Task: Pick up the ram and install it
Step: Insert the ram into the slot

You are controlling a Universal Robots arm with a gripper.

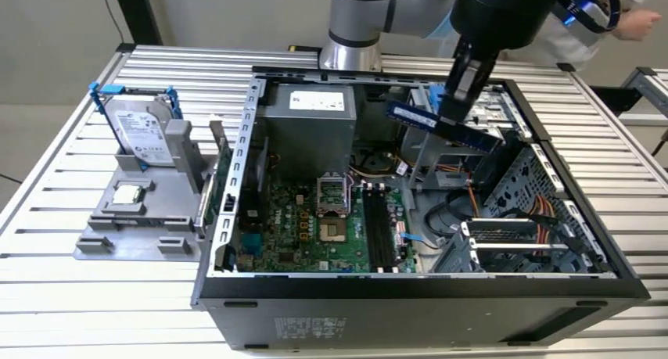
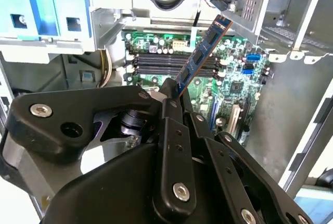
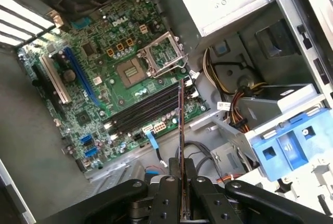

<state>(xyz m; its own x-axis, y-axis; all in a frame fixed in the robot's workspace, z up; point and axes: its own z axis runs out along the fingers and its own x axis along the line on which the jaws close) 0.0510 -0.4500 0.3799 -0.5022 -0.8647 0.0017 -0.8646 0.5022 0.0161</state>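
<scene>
Table (image 1: 62,179): slatted metal, carrying the open computer case (image 1: 418,285) lying on its side, and a grey stand with a hard drive (image 1: 141,132) at the exterior view's left, well apart from the work. Motherboard (image 1: 313,226) lies flat on the case floor, the bare processor socket (image 1: 332,195) near its middle. Hand (image 1: 451,113) hangs over the case's interior, toward the exterior view's right of the board, closed on the ram (image 1: 443,124), which it grips near the middle. In the second wrist view the ram (image 2: 203,52) sticks out from the fingers and is clamped between them. The ram is in the air, touching nothing else, and looks tilted in the exterior view. In the first wrist view the stick (image 3: 180,130) is seen edge-on, crossing over the long black memory slots (image 3: 145,109) at an angle to them, so I judge it not yet lined up. Risks: the stick could pivot or slip under seating force. A tilted descent would land one corner first and jam. Its notch orientation cannot be read, and a reversed stick would not seat. Loose cables (image 1: 480,195) lie near the hand and could snag it. I cannot tell whether the slot latches are open.
</scene>
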